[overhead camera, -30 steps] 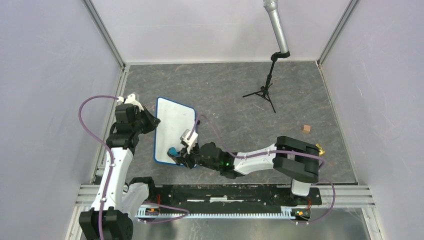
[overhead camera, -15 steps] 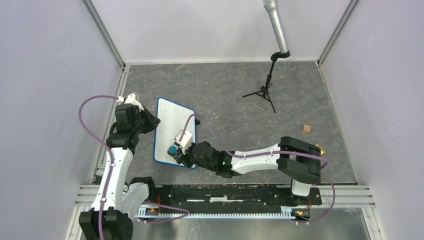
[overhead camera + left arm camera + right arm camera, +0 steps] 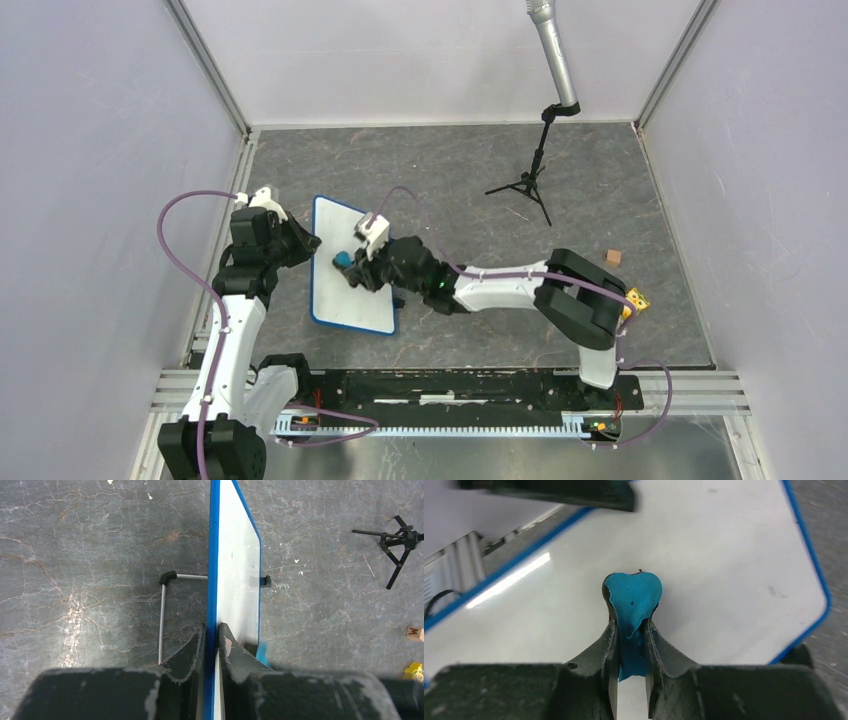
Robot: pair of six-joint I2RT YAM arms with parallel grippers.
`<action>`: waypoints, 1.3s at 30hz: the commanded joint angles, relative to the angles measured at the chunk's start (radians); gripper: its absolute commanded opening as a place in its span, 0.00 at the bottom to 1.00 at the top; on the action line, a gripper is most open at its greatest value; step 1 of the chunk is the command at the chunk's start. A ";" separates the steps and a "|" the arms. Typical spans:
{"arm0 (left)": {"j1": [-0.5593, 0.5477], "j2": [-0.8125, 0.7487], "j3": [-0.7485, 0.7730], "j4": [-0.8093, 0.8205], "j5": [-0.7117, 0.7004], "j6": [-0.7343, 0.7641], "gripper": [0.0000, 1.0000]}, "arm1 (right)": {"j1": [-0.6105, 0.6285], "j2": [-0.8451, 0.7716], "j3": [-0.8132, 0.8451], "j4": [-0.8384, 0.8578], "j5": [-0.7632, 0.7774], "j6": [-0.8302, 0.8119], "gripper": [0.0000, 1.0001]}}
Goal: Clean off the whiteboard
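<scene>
On the dark table (image 3: 600,180), left of centre and just ahead of the left arm, sits the whiteboard (image 3: 352,302); its face reads white in all three views, with no handwriting that I can find, only a few faint specks near one corner in the right wrist view; the left gripper (image 3: 212,630) is clamped on the board's blue rim; the right gripper (image 3: 629,625) pinches a blue eraser (image 3: 633,592) against the face; the wiping looks nearly done, with perhaps a last pass over those specks left.
</scene>
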 commanded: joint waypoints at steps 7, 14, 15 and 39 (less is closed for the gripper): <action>-0.013 0.036 -0.002 -0.023 0.045 -0.002 0.02 | -0.290 0.227 0.006 0.070 -0.163 0.145 0.06; -0.012 0.038 -0.003 -0.017 0.061 -0.002 0.02 | -0.261 0.204 -0.028 0.128 -0.213 0.168 0.05; -0.013 0.036 -0.003 -0.018 0.065 -0.002 0.02 | -0.245 0.198 -0.005 0.097 -0.193 0.137 0.05; -0.013 -0.004 -0.011 -0.004 0.079 -0.001 0.02 | -0.193 0.357 0.602 -0.347 -0.150 -0.075 0.07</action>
